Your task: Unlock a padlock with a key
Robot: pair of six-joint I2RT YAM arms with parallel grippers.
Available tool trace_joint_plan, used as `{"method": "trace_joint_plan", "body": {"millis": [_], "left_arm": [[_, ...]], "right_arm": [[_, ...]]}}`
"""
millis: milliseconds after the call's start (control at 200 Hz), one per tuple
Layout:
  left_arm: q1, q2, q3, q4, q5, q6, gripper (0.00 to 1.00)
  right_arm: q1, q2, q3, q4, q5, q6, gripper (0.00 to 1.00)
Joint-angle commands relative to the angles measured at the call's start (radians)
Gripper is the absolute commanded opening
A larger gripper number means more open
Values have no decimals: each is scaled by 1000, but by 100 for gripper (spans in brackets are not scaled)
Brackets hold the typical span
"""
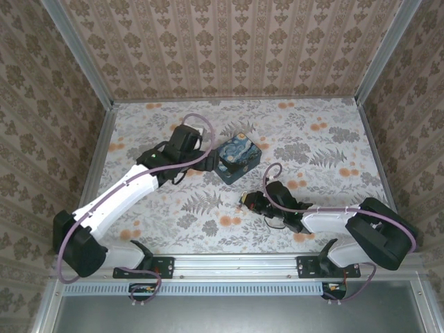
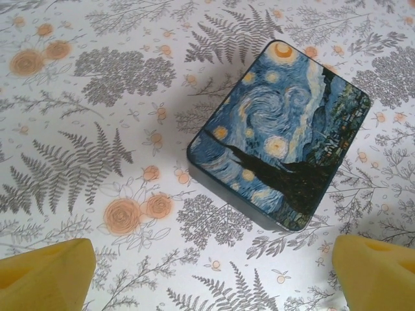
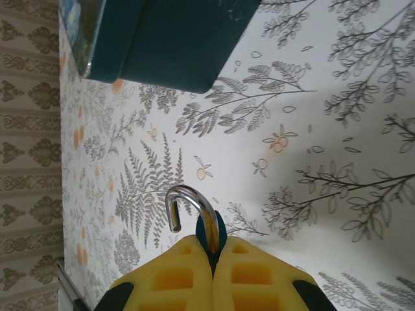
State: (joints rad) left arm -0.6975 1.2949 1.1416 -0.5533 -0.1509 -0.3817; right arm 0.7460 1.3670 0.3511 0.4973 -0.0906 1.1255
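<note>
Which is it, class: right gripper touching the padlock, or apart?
Touching. The right wrist view shows the right gripper pinched shut on the padlock, its blue body squeezed between the fingers.

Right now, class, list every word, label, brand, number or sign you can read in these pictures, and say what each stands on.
None can be read.
The painted box bears only a swirling night-sky picture, no lettering.
The padlock, pinched in the right gripper, shows no legible marking.
The table and walls carry patterns only.
</note>
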Motion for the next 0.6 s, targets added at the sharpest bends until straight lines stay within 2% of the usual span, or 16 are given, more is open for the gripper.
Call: {"method": "trace_joint_plan", "body": {"millis": [0, 145, 230, 440, 565, 595], "left_arm": [[16, -42, -39, 5, 29, -40, 96], [27, -81, -70, 5, 34, -52, 97], [34, -97, -81, 0, 35, -53, 97], [62, -127, -91, -7, 56, -54, 97], [91, -135, -91, -7, 78, -54, 97], [100, -136, -92, -7, 82, -56, 97]], "right_arm": [[-10, -29, -10, -72, 46, -12, 0], [-42, -32, -21, -101, 34, -29, 0], [-55, -58, -21, -154, 43, -48, 8], [-126, -162, -37, -312, 24, -87, 50], [-204, -286, -28, -475, 4, -138, 73], [-226, -322, -20, -522, -1, -156, 83]]}}
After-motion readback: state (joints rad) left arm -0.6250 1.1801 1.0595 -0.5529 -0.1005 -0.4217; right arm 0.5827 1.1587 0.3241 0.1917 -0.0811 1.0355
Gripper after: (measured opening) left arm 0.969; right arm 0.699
